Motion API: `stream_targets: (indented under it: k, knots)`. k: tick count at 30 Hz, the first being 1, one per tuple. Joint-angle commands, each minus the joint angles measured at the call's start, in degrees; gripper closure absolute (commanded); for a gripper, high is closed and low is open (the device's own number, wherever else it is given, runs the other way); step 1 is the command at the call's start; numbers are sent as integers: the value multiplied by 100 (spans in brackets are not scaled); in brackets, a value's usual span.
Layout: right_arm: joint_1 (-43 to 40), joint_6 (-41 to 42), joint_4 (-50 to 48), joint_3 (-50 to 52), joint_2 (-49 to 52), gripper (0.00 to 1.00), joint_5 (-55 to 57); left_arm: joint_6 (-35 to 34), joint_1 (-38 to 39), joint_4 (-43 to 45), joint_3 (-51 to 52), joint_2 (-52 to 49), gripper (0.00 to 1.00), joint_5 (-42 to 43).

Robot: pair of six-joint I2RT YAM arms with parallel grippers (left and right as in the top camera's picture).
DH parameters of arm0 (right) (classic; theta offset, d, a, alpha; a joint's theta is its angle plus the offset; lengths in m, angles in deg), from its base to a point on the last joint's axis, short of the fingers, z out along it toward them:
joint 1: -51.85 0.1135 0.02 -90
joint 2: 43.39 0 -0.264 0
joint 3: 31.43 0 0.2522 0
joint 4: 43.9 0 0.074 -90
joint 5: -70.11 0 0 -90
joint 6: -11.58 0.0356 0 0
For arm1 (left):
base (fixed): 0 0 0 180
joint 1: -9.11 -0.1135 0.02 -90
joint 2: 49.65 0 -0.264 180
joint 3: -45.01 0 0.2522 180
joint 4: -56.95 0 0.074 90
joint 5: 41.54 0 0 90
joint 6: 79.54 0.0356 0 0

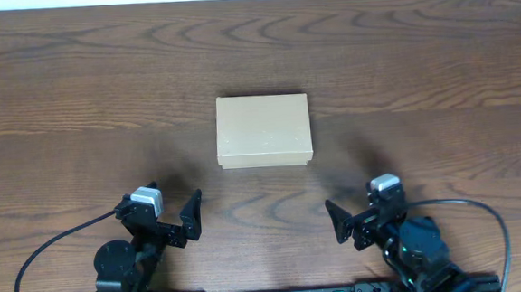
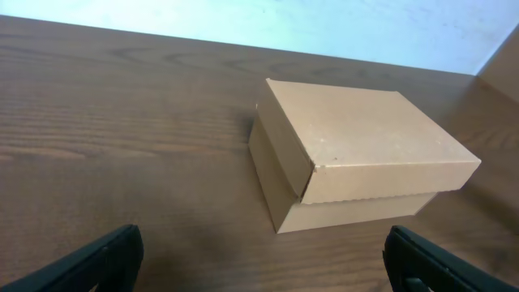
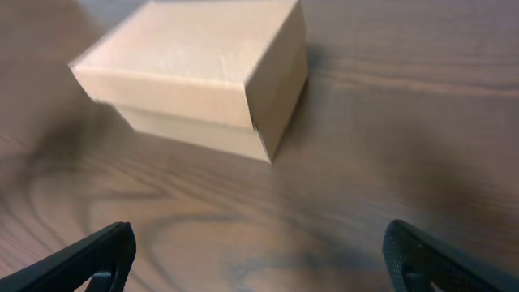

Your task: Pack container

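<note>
Wooden table bears the closed container; both jaws gape.

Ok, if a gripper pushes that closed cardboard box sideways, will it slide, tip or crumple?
Probably slides: the cardboard box sits low and flat on the smooth wooden table. Likely light, its thin card walls yielding a little. The lid overlaps the base, so gripping it alone may just lift it open.
</note>
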Motion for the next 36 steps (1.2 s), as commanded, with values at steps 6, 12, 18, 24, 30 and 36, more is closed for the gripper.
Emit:
stream_targets:
  k: [6, 12, 18, 24, 30, 36]
  knots:
    - [142, -804, -125, 160, -575, 1, -22, -20, -46, -13, 140, 46, 5, 2]
    - [162, -785, -122, 162, -570, 1, -22, -20, -46, -13, 140, 46, 5, 2]
    - [157, -785, -122, 162, -570, 1, -24, -20, -46, -11, 140, 46, 5, 2]
    - [157, -785, -122, 162, -570, 1, -24, -22, -46, -13, 140, 46, 5, 2]
    - [157, -785, -122, 162, -570, 1, -22, -22, -46, -13, 140, 46, 5, 2]
    - [157, -785, -122, 162, -570, 1, -24, -20, -46, -11, 140, 46, 5, 2]
